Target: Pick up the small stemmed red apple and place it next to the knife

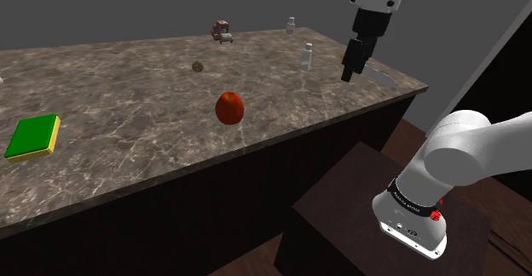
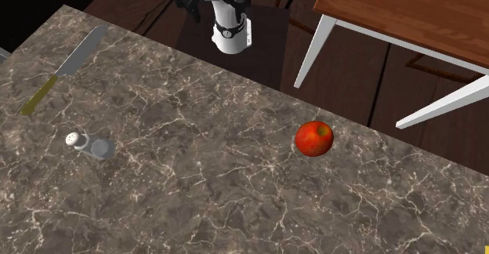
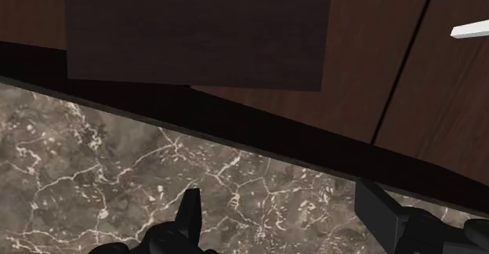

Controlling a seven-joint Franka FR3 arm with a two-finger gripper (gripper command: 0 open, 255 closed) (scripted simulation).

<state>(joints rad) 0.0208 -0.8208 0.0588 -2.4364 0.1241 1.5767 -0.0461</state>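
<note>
The small red apple [image 1: 229, 107] with a short stem stands on the brown marbled counter [image 1: 128, 104], near its front edge; in the second exterior view the apple [image 2: 314, 139] sits alone on the stone. The knife [image 2: 67, 68], silver blade and yellowish handle, lies flat near the counter's corner, far from the apple. Its blade [image 1: 381, 77] pokes out just behind my gripper [image 1: 347, 76], which hangs high above that corner. In the wrist view my gripper [image 3: 286, 217] is open over the counter's edge, fingers [image 3: 190, 213] wide apart with nothing between them.
A white shaker [image 1: 306, 56] stands near the knife; it shows as [image 2: 90, 143] in the second exterior view. A second shaker [image 1: 291, 25], a small toy vehicle [image 1: 223, 31] and a small round thing [image 1: 197, 65] sit farther back. A green and yellow block [image 1: 32, 135] lies at the shoulder view's left. The dark stand [image 1: 375, 206] is below the counter.
</note>
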